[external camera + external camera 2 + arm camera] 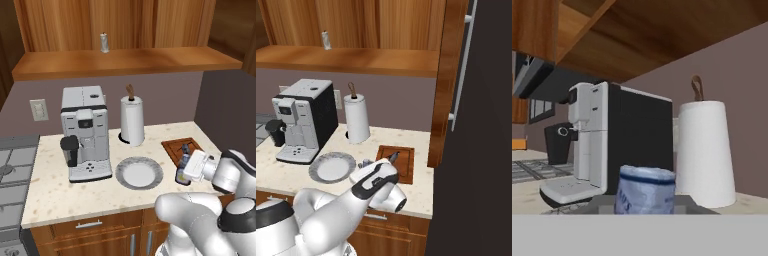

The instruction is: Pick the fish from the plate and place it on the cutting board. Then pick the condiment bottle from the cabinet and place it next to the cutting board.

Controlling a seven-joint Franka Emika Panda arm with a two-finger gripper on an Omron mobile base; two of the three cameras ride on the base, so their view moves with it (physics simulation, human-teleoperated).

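Note:
My gripper (186,166) is shut on the condiment bottle (181,176), a small dark bottle with a blue cap. It is held upright low over the counter, between the plate (120,175) and the near-left corner of the cutting board (172,146). In the hand view its blue cap and labelled neck (646,189) rise close in front of the camera. The small dark fish (186,148) lies on the reddish-brown board (403,170), and the fish (394,157) shows beside my arm. The plate (318,172) holds nothing. The cabinet shelf (150,61) runs above.
A coffee machine (86,130) stands left of the plate and a paper towel roll (132,120) behind it. A small clear shaker (104,42) sits on the shelf. The stove (12,165) is at the far left, and a tall wooden panel (442,100) bounds the counter's right end.

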